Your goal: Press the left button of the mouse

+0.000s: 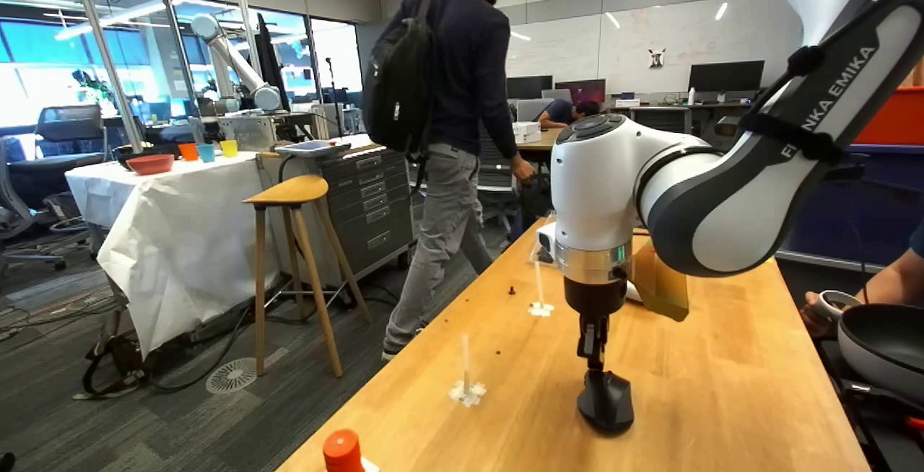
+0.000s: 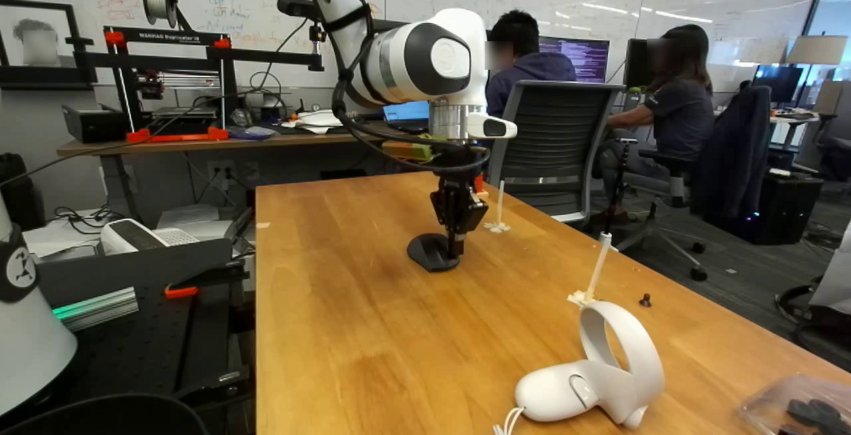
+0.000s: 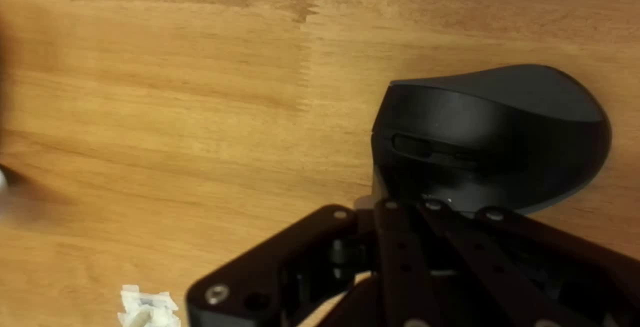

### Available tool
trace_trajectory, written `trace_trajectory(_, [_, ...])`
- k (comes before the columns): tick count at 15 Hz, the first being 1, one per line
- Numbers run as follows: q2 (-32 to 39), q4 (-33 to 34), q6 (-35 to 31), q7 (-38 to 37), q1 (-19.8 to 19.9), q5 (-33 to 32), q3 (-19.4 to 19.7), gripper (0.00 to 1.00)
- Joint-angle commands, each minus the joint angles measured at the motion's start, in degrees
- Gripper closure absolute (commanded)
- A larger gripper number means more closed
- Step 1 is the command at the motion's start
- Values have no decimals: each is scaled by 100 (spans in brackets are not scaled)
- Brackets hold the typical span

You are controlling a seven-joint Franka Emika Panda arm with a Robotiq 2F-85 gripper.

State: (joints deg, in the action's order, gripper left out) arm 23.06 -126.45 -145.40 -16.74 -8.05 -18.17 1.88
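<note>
The black mouse lies on the wooden table under the arm. It shows in both exterior views, also here. In the wrist view the mouse has its scroll wheel end toward the left of the picture. The left button is the lower front half there, partly hidden by dark fingers. My gripper is shut and holds nothing. It points down, and its fingertips are at the left button's side of the mouse in an exterior view. I cannot tell whether the tips press or only touch it.
Thin upright sticks are taped to the table. An orange-red cap stands near the table edge. A white controller and a plastic bag of black parts lie on the table. A small black screw stands near the edge.
</note>
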Motion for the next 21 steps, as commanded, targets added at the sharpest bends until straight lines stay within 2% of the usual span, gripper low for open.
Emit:
trace_trajectory(1, [42, 51, -50, -51, -79, 99, 56, 100])
trace_trajectory(9, [-306, -21, 91, 119, -32, 415, -112, 100])
trace_trajectory(17, [-1508, -135, 302, 275, 17, 808, -393, 100])
trace_trajectory(21, [-2124, -116, 819, 489, 61, 1100, -521, 100])
